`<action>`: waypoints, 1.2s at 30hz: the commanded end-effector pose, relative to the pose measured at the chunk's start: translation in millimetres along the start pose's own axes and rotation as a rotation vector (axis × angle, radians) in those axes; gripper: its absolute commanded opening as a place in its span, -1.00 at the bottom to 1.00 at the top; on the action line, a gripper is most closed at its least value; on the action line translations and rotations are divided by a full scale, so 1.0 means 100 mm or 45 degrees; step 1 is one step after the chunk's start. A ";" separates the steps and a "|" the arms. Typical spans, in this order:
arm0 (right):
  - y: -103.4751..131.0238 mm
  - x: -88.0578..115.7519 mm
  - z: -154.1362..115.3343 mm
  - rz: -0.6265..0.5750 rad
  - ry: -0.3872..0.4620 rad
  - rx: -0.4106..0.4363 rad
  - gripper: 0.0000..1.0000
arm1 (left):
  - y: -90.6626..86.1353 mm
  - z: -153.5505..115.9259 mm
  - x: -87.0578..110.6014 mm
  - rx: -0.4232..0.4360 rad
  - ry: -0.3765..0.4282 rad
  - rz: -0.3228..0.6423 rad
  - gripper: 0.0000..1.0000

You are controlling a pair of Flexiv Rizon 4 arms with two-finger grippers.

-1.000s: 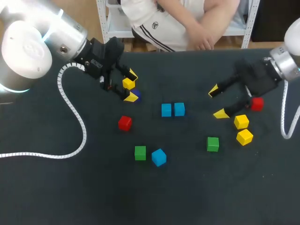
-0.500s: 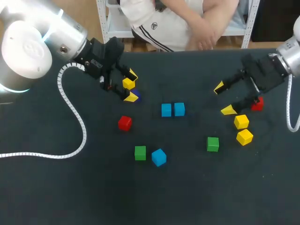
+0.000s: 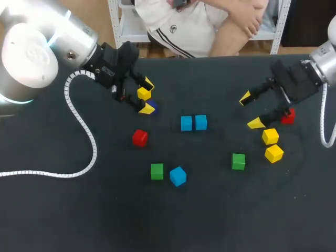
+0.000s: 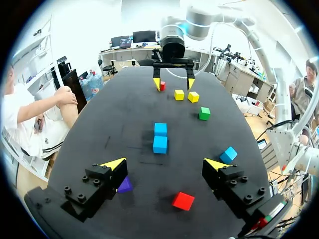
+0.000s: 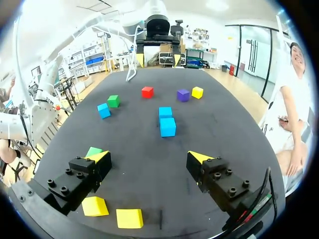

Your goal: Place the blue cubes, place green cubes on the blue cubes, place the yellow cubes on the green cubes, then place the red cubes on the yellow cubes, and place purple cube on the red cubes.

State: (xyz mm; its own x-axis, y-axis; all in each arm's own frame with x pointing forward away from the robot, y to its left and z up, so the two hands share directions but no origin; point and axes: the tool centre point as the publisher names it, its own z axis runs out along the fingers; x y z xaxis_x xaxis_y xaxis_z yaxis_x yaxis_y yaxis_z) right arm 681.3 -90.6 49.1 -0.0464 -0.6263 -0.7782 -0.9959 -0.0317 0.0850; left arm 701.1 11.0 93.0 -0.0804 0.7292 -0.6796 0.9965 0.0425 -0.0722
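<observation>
Black table (image 3: 79,210) is carrying the blue cube pair (image 3: 186,123), slightly apart, at frame centre. Left gripper (image 3: 148,97), upper left, is hanging released by purple cube (image 3: 153,107); right gripper (image 3: 250,111), upper right, likewise released.

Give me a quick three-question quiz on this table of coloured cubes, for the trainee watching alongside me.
1. How many small blue cubes lie on the black table?
2. True or false: a green cube already sits on top of a blue one.
3. What is the right gripper holding? A) nothing, its fingers are open B) a red cube C) a yellow cube

Key
1. Three: two side by side in the middle, and one apart, next to a small green cube.
2. False: no cube is stacked yet.
3. A
</observation>
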 end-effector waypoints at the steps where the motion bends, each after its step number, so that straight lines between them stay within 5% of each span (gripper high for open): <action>1: 0.00 0.00 0.00 -0.002 -0.002 0.001 1.00 | 0.00 0.00 0.00 0.000 -0.001 0.001 1.00; 3: 0.00 0.00 0.00 -0.002 -0.002 0.001 1.00 | 0.02 0.04 -0.04 0.009 0.025 -0.014 1.00; 7: 0.00 0.00 0.00 -0.002 -0.002 0.001 1.00 | -0.11 0.33 -0.20 0.000 0.302 -0.195 1.00; 12: 0.00 0.00 0.00 -0.002 -0.002 0.001 1.00 | -0.58 0.41 -0.26 -0.082 0.240 -0.266 1.00; 22: 0.00 0.00 0.00 -0.002 -0.002 0.001 1.00 | -1.72 0.43 -0.27 -0.174 0.318 -0.345 1.00; 27: 0.00 0.00 0.00 -0.002 -0.002 0.001 1.00 | -2.02 0.62 -0.24 -0.133 0.362 -0.444 1.00; 32: 0.00 0.00 0.00 -0.002 -0.002 0.001 1.00 | -2.26 0.81 -0.08 -0.103 0.296 -0.567 1.00; 36: 0.00 0.00 0.00 -0.002 -0.002 0.001 1.00 | -2.36 0.77 -0.08 -0.167 0.334 -0.596 1.00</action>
State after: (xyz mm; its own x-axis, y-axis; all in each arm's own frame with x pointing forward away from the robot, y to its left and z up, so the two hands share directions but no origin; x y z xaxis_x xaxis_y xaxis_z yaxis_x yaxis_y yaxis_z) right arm 681.4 -90.2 49.2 -0.0467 -0.6268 -0.7778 -0.9959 -0.0314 0.0851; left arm 474.2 -61.4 55.7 -0.5189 0.7637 -0.3841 0.8541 0.4447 -0.2697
